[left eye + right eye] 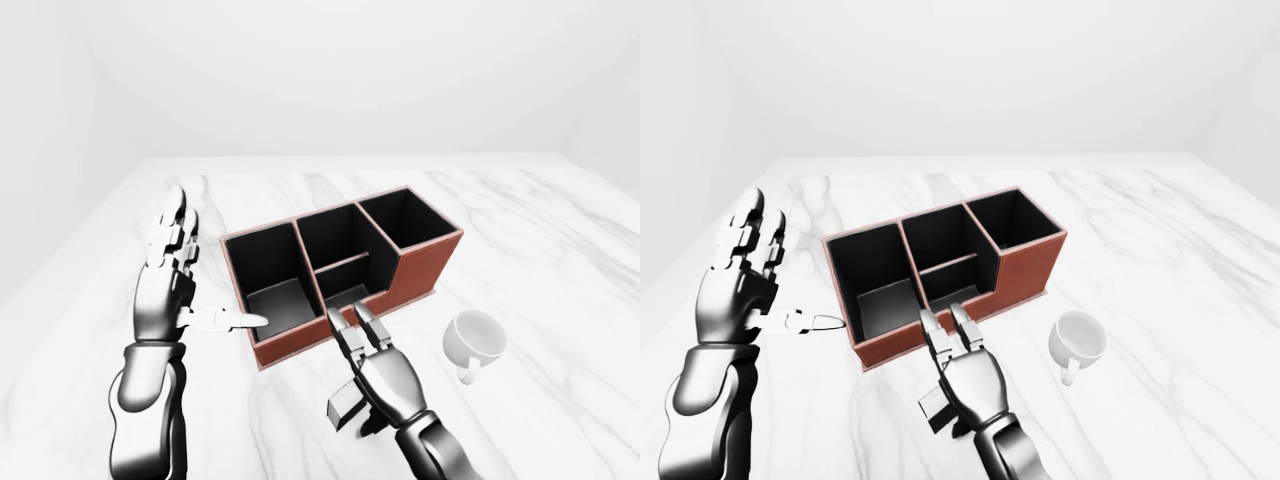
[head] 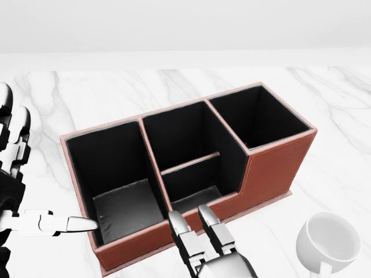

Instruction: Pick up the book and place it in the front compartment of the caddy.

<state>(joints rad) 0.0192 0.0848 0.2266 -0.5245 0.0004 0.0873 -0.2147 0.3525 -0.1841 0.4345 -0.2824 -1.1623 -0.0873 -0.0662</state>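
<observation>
1. Looking for the book: none is clearly visible; a small white block (image 1: 345,408) under the right hand (image 1: 385,378) at lower centre may be it.
2. The right fingers (image 1: 342,335) are extended; grip unclear.
3. Lift straight over the caddy (image 1: 340,270) rim into the low compartment.
4. The left hand (image 1: 170,290) is spread open; white mug (image 1: 474,340) sits right on the surface (image 1: 540,220).

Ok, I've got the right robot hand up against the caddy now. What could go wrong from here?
1. The right robot hand has its fingertips low against the caddy; pushing on may shove the caddy instead of clearing its low wall.
2. A white block sits under that palm. I cannot tell whether it is the book or whether it is gripped, so it might slip.
3. The mug stands close by on the right; a sideways swing could knock it.
</observation>
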